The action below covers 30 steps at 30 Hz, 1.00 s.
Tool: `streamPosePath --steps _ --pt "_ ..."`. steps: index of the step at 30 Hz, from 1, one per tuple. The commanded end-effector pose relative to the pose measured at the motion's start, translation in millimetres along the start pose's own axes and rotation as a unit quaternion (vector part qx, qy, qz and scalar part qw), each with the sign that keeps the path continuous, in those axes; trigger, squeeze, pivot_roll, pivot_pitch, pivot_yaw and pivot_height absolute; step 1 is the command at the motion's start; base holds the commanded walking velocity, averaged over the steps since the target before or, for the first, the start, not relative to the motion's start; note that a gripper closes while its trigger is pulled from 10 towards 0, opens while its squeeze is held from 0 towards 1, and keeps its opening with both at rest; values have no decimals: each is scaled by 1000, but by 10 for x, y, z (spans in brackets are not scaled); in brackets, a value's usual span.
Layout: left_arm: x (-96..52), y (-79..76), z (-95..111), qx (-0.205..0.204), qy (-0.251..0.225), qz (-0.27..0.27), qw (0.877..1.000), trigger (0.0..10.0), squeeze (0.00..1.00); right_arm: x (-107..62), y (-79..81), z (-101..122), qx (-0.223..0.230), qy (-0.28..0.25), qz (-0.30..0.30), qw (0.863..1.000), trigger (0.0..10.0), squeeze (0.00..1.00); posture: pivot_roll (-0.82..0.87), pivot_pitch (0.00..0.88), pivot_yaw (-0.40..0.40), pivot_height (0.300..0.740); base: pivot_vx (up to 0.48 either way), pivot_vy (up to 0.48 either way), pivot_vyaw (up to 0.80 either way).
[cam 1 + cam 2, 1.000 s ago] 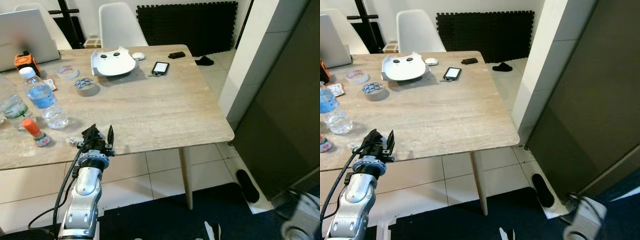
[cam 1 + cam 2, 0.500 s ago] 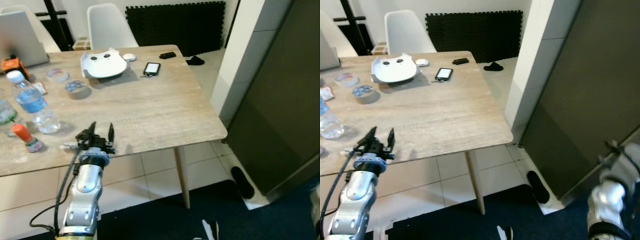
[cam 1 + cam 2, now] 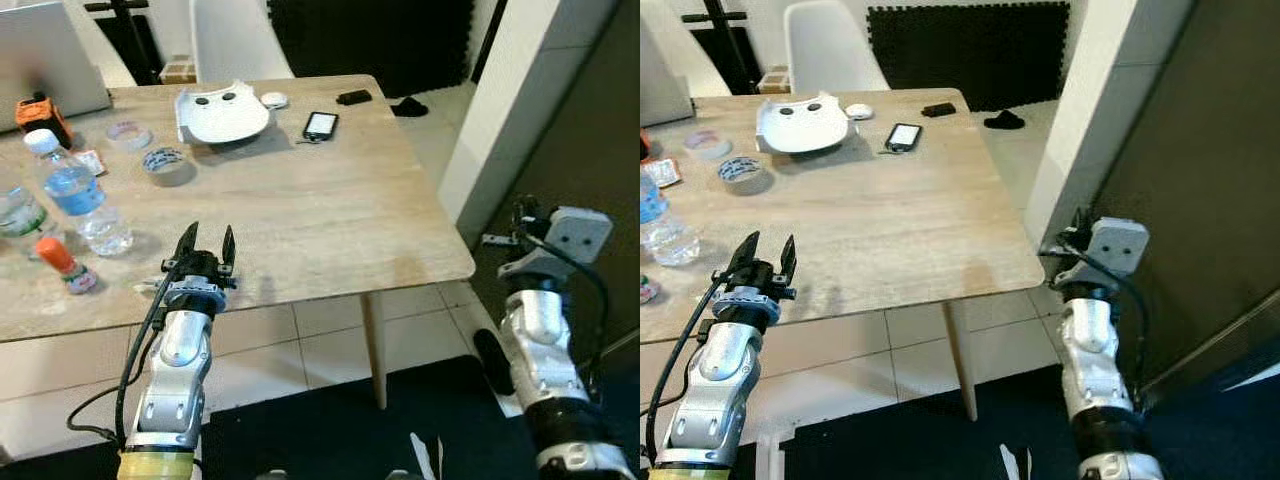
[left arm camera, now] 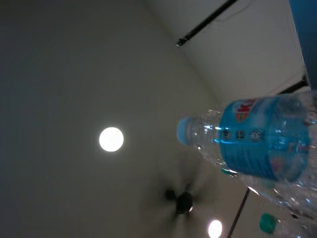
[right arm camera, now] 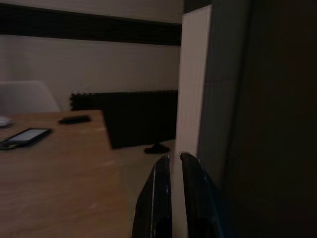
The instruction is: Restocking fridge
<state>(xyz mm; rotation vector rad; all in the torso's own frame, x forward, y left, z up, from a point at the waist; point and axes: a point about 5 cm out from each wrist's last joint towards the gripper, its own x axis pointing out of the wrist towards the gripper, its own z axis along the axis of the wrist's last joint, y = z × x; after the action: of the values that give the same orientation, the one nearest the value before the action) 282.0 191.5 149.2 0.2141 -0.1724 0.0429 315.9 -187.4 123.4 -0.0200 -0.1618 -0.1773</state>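
A clear water bottle with a blue label stands near the left end of the wooden table. Beside it are a green-labelled bottle and a small orange-capped bottle. My left gripper is open and empty at the table's front edge, right of the bottles. The left wrist view looks up past the blue-labelled bottle. My right gripper is raised beside the dark fridge door; its fingers sit close together, holding nothing.
The table also holds tape rolls, a white cat-shaped device, a phone and a laptop. A white chair stands behind it. A white wall edge separates table and fridge.
My right arm has risen into view beside the fridge door. The left gripper's fingers have spread wider. The camera has shifted a little.
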Motion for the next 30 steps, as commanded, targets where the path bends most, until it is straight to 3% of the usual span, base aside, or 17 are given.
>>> streamPosePath --steps 1,5,7,11,30 --pt "24 -12 77 8 -14 -5 1000 10000 0 -62 76 -23 -1 12 10 1000 10000 0 62 64 -50 740 0 0 0" --pt "57 -61 138 1 -25 -11 1000 10000 0 -84 233 147 -6 -13 34 999 10000 0 54 64 -47 740 0 0 0" --pt "57 -61 138 1 -25 -11 1000 10000 0 -84 233 147 -6 -13 34 999 10000 0 54 64 -47 740 0 0 0" --pt "90 -120 199 -5 -36 -19 999 10000 0 -45 404 329 -32 -28 88 995 10000 0 54 66 -50 740 0 0 0" --pt "100 -140 184 -13 -31 -12 999 10000 0 -103 506 336 -31 -5 103 994 10000 0 48 67 -52 740 0 0 0"
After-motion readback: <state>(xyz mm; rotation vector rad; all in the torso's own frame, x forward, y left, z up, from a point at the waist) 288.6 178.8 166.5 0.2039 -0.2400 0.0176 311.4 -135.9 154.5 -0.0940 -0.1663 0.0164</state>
